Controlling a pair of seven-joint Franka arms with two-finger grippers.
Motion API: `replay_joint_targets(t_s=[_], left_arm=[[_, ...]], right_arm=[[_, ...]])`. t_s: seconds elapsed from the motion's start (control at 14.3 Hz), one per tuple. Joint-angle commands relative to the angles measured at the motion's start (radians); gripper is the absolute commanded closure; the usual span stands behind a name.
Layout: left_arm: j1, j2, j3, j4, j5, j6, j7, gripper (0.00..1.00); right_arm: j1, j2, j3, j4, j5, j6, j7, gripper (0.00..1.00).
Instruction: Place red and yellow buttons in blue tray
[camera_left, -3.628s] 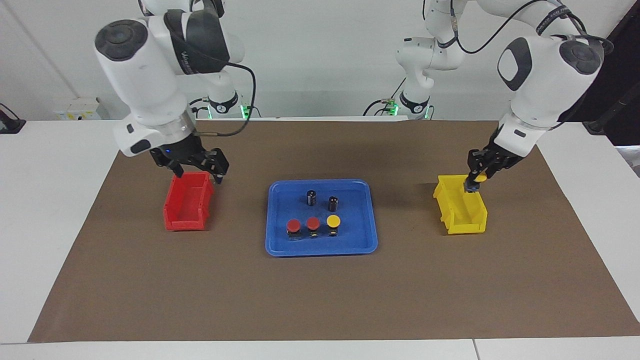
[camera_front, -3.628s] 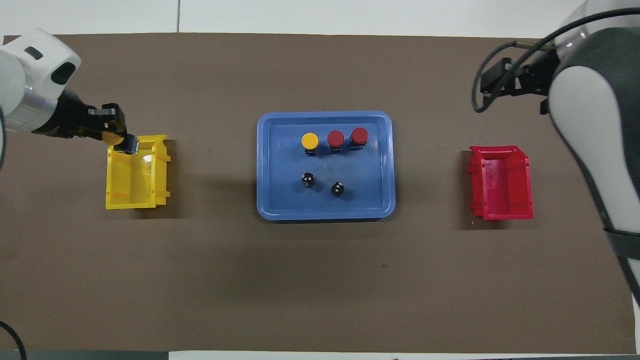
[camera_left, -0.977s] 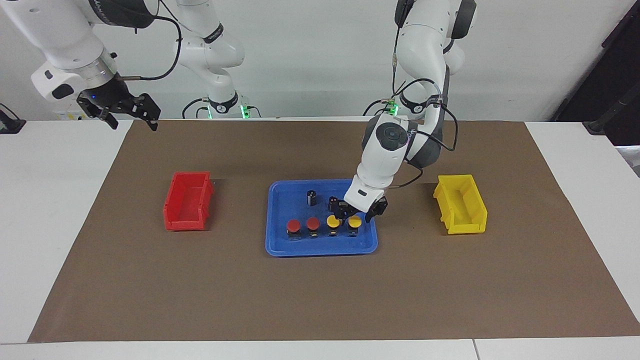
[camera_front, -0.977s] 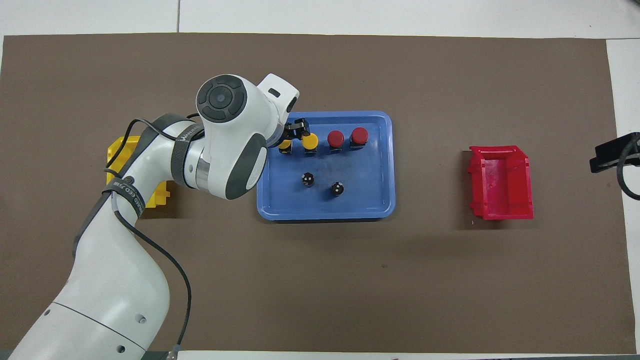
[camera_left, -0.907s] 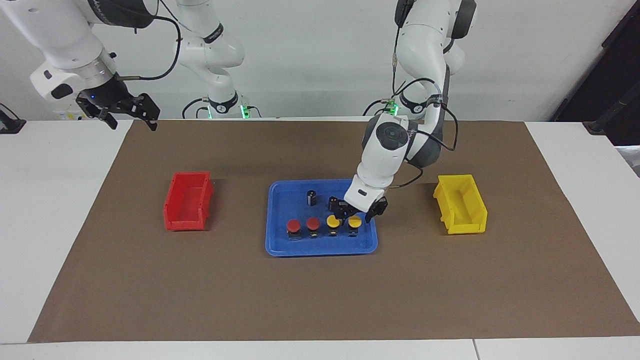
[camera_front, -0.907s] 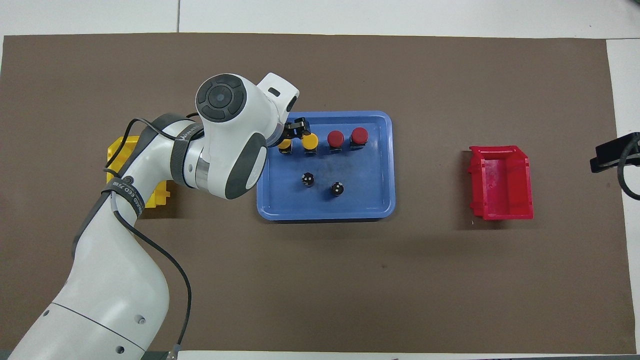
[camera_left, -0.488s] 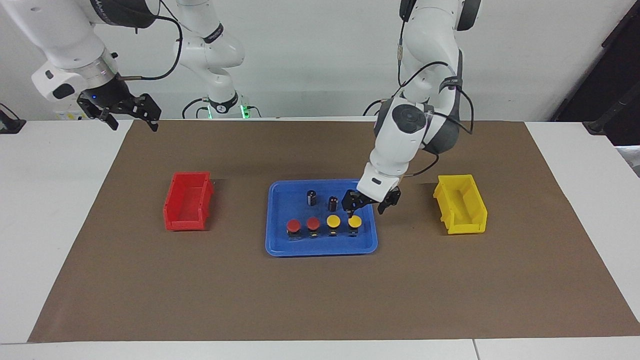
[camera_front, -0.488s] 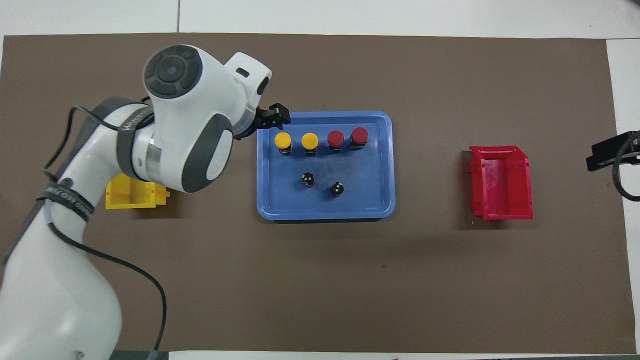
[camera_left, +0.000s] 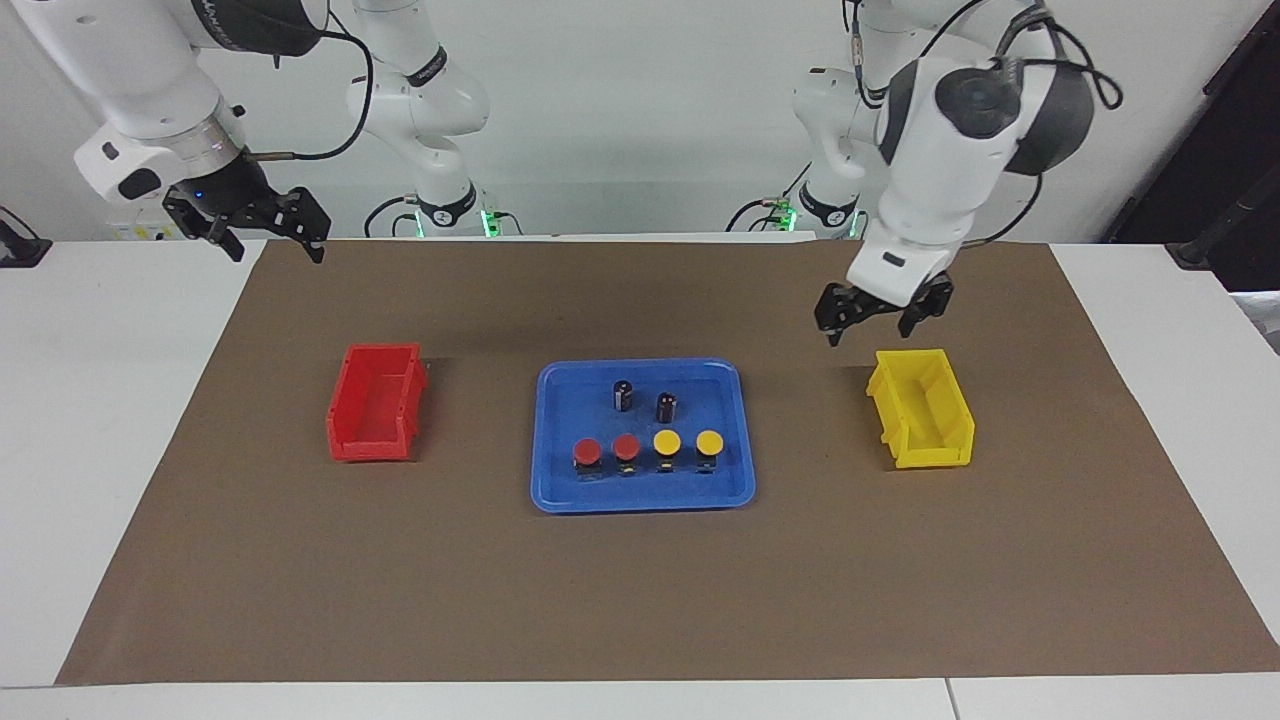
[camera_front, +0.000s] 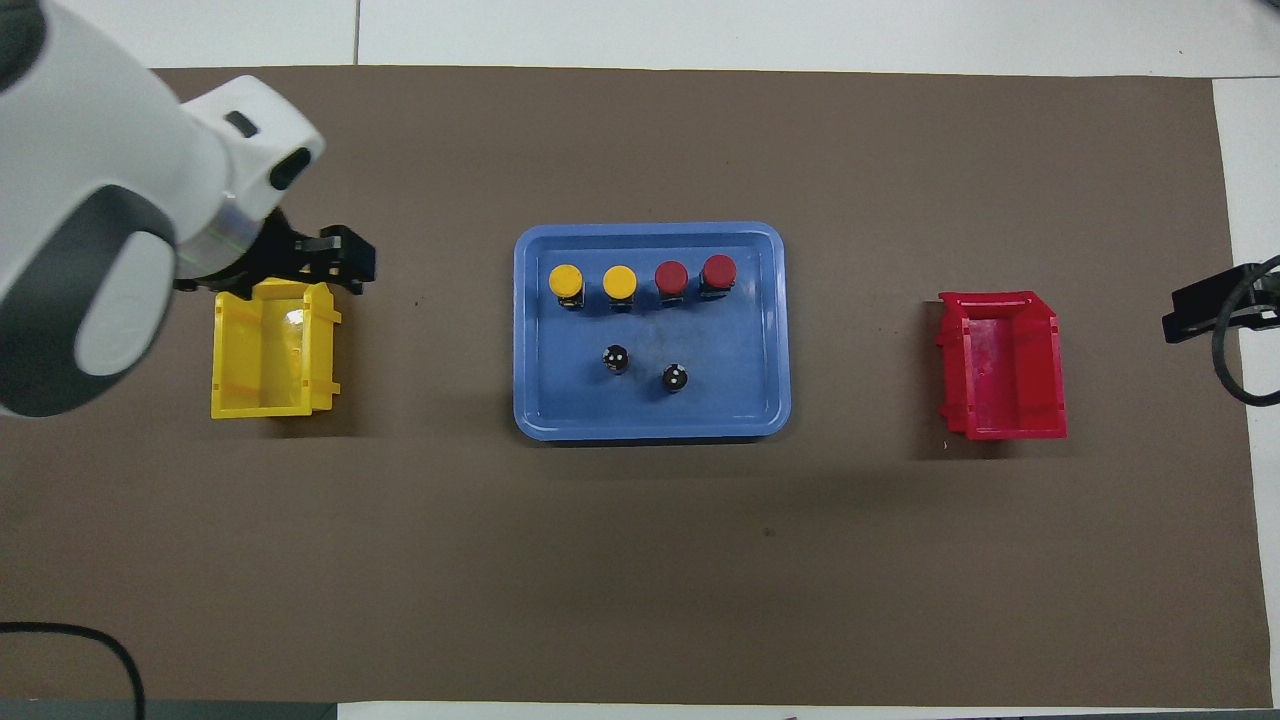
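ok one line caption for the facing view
Four buttons sit in the blue tray, both arms raised.

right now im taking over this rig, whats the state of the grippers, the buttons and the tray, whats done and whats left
Left gripper: open, empty, up in the air by the yellow bin.
Right gripper: open, empty, waiting over the table edge at its own end.
Two red buttons and two yellow buttons stand in a row in the blue tray, with two dark cylinders.
Red bin and yellow bin look empty.
Done: all four buttons placed. Left: nothing visible.

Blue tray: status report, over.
Left gripper open, empty, up by the yellow bin; right gripper open, waiting. All four buttons standing in blue tray. Nothing in the way.
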Motion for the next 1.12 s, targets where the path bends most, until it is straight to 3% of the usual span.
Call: replay_joint_targets(t_s=[0.0, 0.28, 1.05], left_arm=[[0.144, -0.101, -0.009, -0.053, 0.007, -0.059, 0.19, 0.0], [0.218, -0.116, -0.009, -0.062, -0.048, -0.039, 0.211, 0.0], [0.153, -0.108, -0.032, -0.058, -0.071, 0.009, 0.181, 0.0]], right_arm=[[-0.002, -0.014, 0.002, -0.018, 0.004, 0.006, -0.017, 0.0], [-0.002, -0.014, 0.002, -0.018, 0.004, 0.006, -0.017, 0.0], [-0.002, -0.014, 0.002, -0.018, 0.004, 0.006, -0.017, 0.0]])
